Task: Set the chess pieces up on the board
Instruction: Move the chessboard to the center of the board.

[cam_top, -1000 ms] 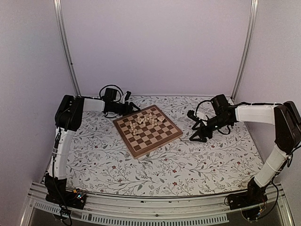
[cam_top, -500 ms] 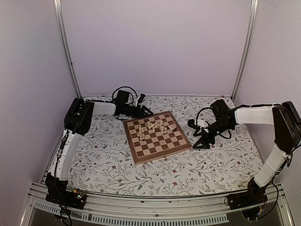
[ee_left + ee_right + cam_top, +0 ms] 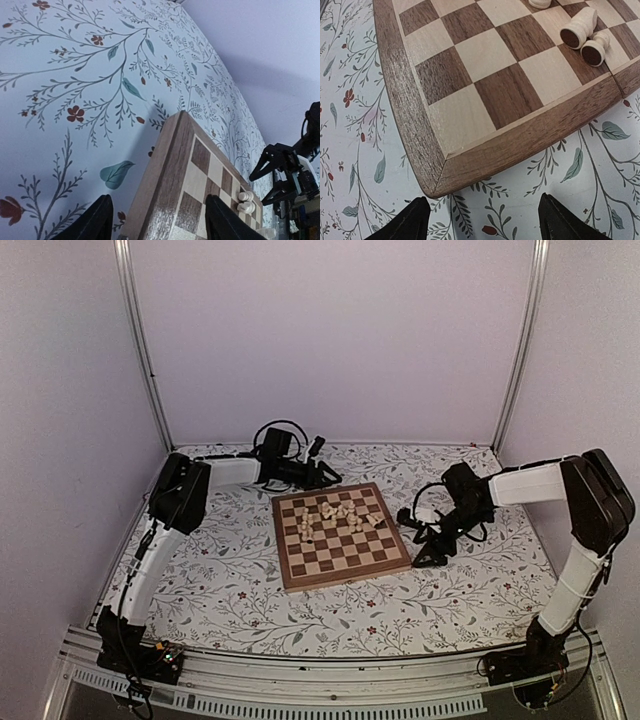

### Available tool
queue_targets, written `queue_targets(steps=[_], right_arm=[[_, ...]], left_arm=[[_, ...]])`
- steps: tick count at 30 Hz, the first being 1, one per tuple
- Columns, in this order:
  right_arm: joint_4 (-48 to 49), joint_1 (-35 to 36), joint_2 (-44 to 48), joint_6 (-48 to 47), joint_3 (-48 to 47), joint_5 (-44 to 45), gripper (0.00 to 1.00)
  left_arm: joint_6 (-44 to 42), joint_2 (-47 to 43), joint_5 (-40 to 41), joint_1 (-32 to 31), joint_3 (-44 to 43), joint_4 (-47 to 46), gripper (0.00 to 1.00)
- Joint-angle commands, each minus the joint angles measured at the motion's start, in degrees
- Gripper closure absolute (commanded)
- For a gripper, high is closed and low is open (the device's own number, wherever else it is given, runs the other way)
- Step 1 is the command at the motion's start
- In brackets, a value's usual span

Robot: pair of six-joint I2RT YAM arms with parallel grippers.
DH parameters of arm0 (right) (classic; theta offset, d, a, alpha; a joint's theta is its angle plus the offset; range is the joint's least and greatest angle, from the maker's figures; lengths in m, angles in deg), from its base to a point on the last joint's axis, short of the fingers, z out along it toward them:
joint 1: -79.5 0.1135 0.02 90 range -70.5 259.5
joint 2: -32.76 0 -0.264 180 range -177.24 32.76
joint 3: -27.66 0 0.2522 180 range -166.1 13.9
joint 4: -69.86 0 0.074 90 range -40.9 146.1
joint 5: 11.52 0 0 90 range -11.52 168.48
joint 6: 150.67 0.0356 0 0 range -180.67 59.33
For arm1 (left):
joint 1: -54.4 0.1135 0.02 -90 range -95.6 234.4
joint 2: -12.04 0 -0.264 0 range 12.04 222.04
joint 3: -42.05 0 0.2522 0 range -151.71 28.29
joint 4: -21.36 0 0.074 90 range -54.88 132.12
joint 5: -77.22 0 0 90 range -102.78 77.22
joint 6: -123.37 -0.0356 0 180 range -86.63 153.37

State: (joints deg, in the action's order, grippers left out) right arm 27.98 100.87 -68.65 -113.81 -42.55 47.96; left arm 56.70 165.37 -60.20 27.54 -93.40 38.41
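While the board (image 3: 340,535) sits mid-worktop (image 3: 450,590) with the chess pieces (image 3: 338,512) jumbled on its far half, I see my left fingers (image 3: 95,220) spread by its far edge. My right fingers (image 3: 412,220) are spread at its near-right corner, and both hold nothing.

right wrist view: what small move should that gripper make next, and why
Probably ease the right gripper forward over the corner of the dark brown and cream checked wooden chessboard toward the two pale beige wooden chessmen lying on their sides near its edge. Its jaws are open and empty, and those are the nearest pieces.
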Motion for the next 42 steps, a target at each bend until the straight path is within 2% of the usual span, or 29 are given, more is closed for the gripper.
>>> queue_targets(steps=[1, 7, 13, 20, 26, 31, 34, 38, 42], right_arm=[[-1.65, 0.41, -2.31, -0.90, -0.83, -0.82, 0.25], [-4.74, 2.64, -5.41, -2.28, -1.88, -2.27, 0.32], [-7.17, 4.65, -3.34, -3.00, -1.51, -3.07, 0.34], [-9.59, 10.22, -1.24, -2.61, 0.32, -1.71, 0.34], [-11.97, 9.27, -0.50, -0.90, -0.78, 3.72, 0.38], [-12.90, 3.69, 7.32, 0.53, -0.21, 2.75, 0.35], [-8.34, 1.75, 13.42, 4.66, 1.83, 3.21, 0.34], [-0.26, 0.24, 20.68, 8.69, 8.38, 3.74, 0.34], [2.00, -0.61, 21.82, 9.34, 9.23, 6.35, 0.38]], left_arm=[[-2.08, -7.61, 13.01, 0.72, 0.72, 4.77, 0.33], [0.89, -21.38, 24.73, 4.67, 12.55, 5.14, 0.33], [-7.13, -35.03, 32.00, 3.74, 22.94, 10.49, 0.34], [-12.57, -48.95, 36.63, -0.77, 34.79, 15.43, 0.33], [-16.82, -56.15, 37.64, -7.41, 43.71, 17.30, 0.38], [-19.62, -55.78, 40.33, -16.70, 44.59, 17.13, 0.44], [-19.94, -51.49, 44.38, -20.96, 41.45, 18.13, 0.47], [-19.20, -44.59, 47.18, -23.61, 35.63, 19.84, 0.51], [-18.85, -38.17, 50.31, -25.09, 28.83, 22.95, 0.53]])
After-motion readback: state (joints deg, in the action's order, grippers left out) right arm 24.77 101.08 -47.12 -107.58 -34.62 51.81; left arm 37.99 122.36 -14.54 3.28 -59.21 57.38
